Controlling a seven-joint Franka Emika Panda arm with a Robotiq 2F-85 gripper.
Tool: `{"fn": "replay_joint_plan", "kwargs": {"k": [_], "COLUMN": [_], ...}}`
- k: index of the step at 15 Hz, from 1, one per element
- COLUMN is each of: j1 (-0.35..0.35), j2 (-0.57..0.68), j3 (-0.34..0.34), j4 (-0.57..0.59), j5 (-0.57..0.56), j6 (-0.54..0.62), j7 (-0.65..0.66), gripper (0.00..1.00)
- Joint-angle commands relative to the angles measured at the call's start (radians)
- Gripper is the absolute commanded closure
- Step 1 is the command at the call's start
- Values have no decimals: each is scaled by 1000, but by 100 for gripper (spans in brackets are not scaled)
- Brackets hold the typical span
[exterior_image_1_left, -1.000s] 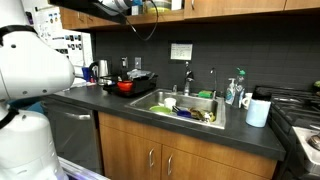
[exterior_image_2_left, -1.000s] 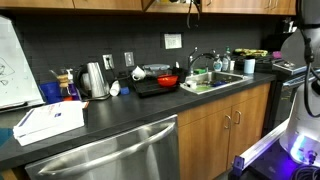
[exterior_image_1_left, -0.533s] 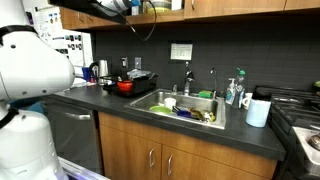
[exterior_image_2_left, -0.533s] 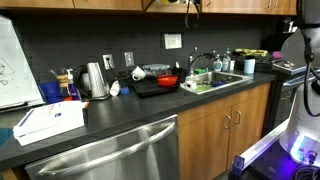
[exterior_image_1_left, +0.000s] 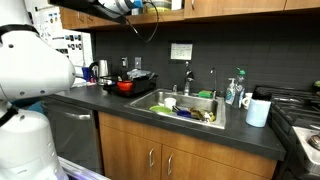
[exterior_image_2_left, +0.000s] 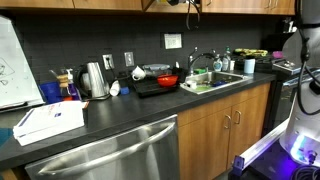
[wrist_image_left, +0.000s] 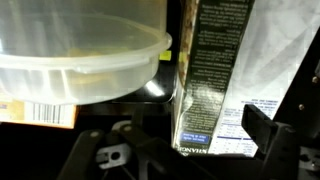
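In the wrist view my gripper (wrist_image_left: 185, 142) is open inside a dim cupboard. A dark food package (wrist_image_left: 215, 70) with a white nutrition label stands upright between the fingers, and the right fingertip (wrist_image_left: 268, 128) lies beside its lower edge. I cannot tell if either finger touches it. A clear plastic tub (wrist_image_left: 80, 60) sits just left of the package, above a box with a barcode (wrist_image_left: 35, 112). In an exterior view my arm (exterior_image_1_left: 110, 8) reaches up to the upper cabinets; the gripper itself is hidden there.
On the black counter are a sink (exterior_image_1_left: 190, 105) with dishes, a red bowl in a black dish rack, a kettle (exterior_image_2_left: 95, 80), a white box (exterior_image_2_left: 50, 120) and a white cup (exterior_image_1_left: 258, 110). A stove (exterior_image_1_left: 300, 112) is at the end.
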Motion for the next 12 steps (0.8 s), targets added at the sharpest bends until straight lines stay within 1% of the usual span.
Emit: {"fn": "replay_joint_plan", "kwargs": {"k": [1,3,7,10,11,12], "j1": [-48,-65,-92,-112,-118,-124], "j2": [12,12,13,12,10,11], "j3": [44,61,92,114,120,127], "j4": [19,25,34,40,42,45], "j5": [-31,-36,-38,-38,-38,-39], "j6": [0,0,0,0,0,0], "j7": [3,3,3,3,3,3], "gripper": [9,28,64,85,88,88]}}
